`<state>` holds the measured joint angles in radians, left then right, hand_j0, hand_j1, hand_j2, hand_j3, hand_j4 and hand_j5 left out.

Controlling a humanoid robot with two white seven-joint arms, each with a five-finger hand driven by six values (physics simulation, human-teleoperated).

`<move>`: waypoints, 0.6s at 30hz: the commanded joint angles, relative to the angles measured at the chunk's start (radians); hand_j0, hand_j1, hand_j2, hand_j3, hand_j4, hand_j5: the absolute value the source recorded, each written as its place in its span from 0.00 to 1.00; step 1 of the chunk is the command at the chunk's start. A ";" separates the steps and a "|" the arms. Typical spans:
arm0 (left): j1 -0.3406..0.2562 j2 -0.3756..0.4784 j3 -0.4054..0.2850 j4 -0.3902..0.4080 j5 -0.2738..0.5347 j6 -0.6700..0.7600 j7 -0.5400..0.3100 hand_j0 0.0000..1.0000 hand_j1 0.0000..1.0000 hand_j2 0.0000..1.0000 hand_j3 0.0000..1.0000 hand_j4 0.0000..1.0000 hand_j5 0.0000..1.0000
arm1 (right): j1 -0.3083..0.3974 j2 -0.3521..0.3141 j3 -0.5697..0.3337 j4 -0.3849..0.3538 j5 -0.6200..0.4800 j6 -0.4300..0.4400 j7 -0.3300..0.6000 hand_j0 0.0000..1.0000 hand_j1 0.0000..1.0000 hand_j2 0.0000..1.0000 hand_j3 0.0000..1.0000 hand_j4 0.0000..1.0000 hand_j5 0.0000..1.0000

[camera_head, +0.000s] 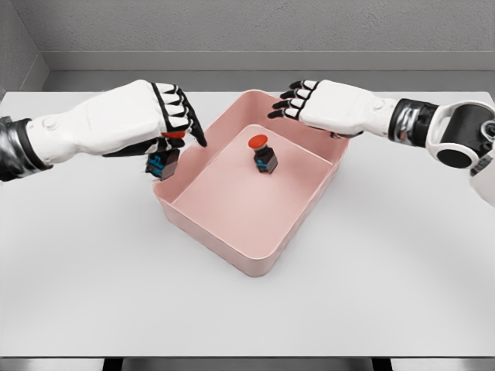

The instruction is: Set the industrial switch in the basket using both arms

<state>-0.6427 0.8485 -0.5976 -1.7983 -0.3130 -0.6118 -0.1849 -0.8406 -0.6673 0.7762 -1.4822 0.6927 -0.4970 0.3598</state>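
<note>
A small black industrial switch with a red round button already sits inside the pink plastic basket, near its 12 o'clock wall. The right hand hangs above that wall with loose, empty fingers. At 9 o'clock, the left hand pinches a second switch with a blue body just outside the rim, ready to go in, I think.

Pink basket, rectangular, open top, sits angled on the table. One switch, red button on a black and blue body, stands tilted on its floor near the far corner. Second identical switch is just outside the left wall.
</note>
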 commanded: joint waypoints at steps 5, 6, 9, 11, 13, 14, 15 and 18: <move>-0.051 -0.088 -0.076 0.000 0.006 0.001 -0.016 0.53 0.53 0.53 0.53 0.53 0.53 | 0.009 -0.052 -0.023 -0.001 -0.035 0.005 -0.001 1.00 1.00 1.00 1.00 1.00 1.00; -0.054 -0.091 -0.082 0.000 0.005 0.001 -0.019 0.53 0.53 0.53 0.53 0.53 0.53 | 0.011 -0.061 -0.025 0.000 -0.036 0.005 -0.001 1.00 1.00 1.00 1.00 1.00 1.00; -0.061 -0.103 -0.083 0.000 0.005 0.001 -0.022 0.60 0.60 0.60 0.60 0.60 0.60 | 0.035 -0.092 -0.075 0.002 -0.039 0.005 -0.001 1.00 1.00 1.00 1.00 1.00 1.00; -0.063 -0.106 -0.082 0.000 0.006 0.001 -0.022 0.76 0.76 0.76 0.76 0.76 0.76 | 0.060 -0.129 -0.133 0.003 -0.039 0.005 -0.001 1.00 1.00 1.00 1.00 1.00 1.00; -0.068 -0.117 -0.082 0.000 0.008 0.001 -0.019 1.00 1.00 1.00 1.00 1.00 1.00 | 0.071 -0.147 -0.150 0.003 -0.039 0.005 -0.002 1.00 1.00 1.00 1.00 1.00 1.00; -0.068 -0.118 -0.080 0.004 0.009 0.001 -0.018 1.00 1.00 1.00 1.00 1.00 1.00 | 0.071 -0.153 -0.152 0.003 -0.039 0.005 -0.002 1.00 1.00 1.00 1.00 1.00 1.00; -0.066 -0.121 -0.079 0.002 0.011 0.001 -0.016 1.00 1.00 1.00 1.00 1.00 1.00 | 0.071 -0.170 -0.153 0.005 -0.039 0.005 -0.002 1.00 1.00 1.00 1.00 1.00 1.00; -0.066 -0.120 -0.068 0.004 0.011 0.001 -0.013 1.00 1.00 1.00 1.00 1.00 1.00 | 0.087 -0.178 -0.189 0.011 -0.041 0.003 -0.002 1.00 1.00 1.00 1.00 1.00 1.00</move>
<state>-0.7102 0.7293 -0.6718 -1.7952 -0.3097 -0.6119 -0.2006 -0.7394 -0.8315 0.6075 -1.4736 0.6572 -0.4951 0.3586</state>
